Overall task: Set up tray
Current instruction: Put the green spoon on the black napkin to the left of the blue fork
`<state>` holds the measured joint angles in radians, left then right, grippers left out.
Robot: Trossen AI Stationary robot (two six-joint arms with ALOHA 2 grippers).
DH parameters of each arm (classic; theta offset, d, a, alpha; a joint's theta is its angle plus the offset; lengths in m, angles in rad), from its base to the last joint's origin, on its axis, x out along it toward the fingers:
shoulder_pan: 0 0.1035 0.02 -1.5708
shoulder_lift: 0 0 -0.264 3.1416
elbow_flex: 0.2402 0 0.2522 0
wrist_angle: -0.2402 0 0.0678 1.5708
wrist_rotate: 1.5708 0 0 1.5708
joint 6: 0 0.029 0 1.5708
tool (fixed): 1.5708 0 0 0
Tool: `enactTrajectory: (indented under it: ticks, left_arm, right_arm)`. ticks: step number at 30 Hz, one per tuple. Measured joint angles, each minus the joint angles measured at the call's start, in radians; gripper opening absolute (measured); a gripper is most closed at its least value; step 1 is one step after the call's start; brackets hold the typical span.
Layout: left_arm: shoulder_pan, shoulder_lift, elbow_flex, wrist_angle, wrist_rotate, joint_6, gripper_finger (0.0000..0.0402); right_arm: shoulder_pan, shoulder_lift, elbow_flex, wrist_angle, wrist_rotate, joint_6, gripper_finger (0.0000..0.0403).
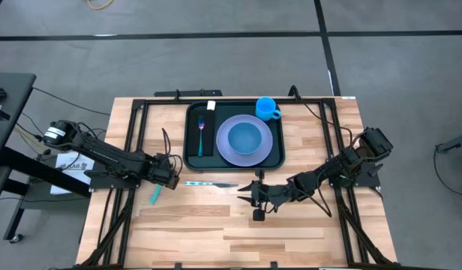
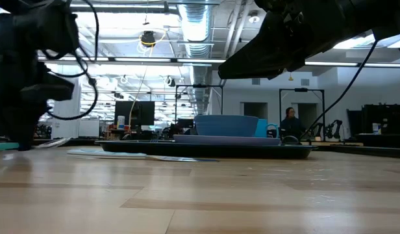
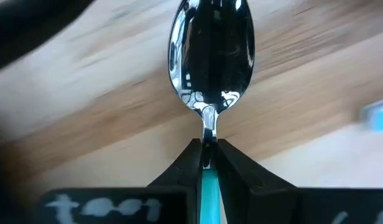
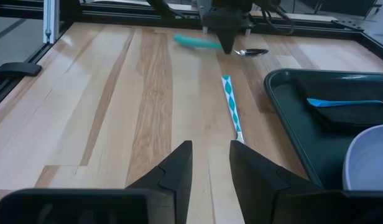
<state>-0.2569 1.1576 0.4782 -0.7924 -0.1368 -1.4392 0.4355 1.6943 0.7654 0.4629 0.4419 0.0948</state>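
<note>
Two utensils remain off the tray (image 1: 192,159): a teal-handled spoon (image 1: 155,194) at lower left of centre in the high view and a knife (image 1: 209,183) with a teal-and-white patterned handle lying just below the tray's lower edge. The dark green tray sits at upper centre of the table (image 1: 291,225), already carrying a lavender plate (image 1: 270,141) with a blue bowl (image 1: 245,136) on it, and a fork (image 1: 202,132) on a dark napkin (image 1: 207,140) along its left side. A blue cup (image 1: 266,108) stands at the tray's upper right corner, overlapping the rim.

The left gripper (image 1: 169,174) is down at the spoon. Its wrist view shows both fingers pressed together on the neck where the teal handle meets the steel bowl (image 3: 211,53), so it is clamped on the spoon. The right gripper (image 1: 255,196) waits below the tray, at centre of the high view, its fingers (image 4: 170,168) parted with nothing between them and pointing along the knife toward the left arm.

The step in hand looks like carrying the spoon to the tray. The pinch is narrow and far forward, so the long handle may swing; a straight lift clear of the wood before any sideways travel should keep it from dragging. The path toward the tray crosses near the knife, so passing above it is safer. Lowering the spoon flat into free tray floor, clear of the plate rim, before releasing should stop it from rolling or tipping.
</note>
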Motion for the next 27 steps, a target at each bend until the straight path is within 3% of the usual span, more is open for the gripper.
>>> enactTrajectory:
  ticks: [17, 27]
  left_arm:
    - [0.018, -0.002, 0.173, -0.090, -0.043, -0.015, 0.0017]
    - [0.134, -0.003, 0.340, -0.136, -0.113, 0.074, 0.0017]
  right_arm:
    - [0.000, 0.000, 0.000, -0.002, 0.000, 0.000, 0.0100]
    - [0.000, 0.000, 0.000, -0.015, 0.000, 0.000, 0.0100]
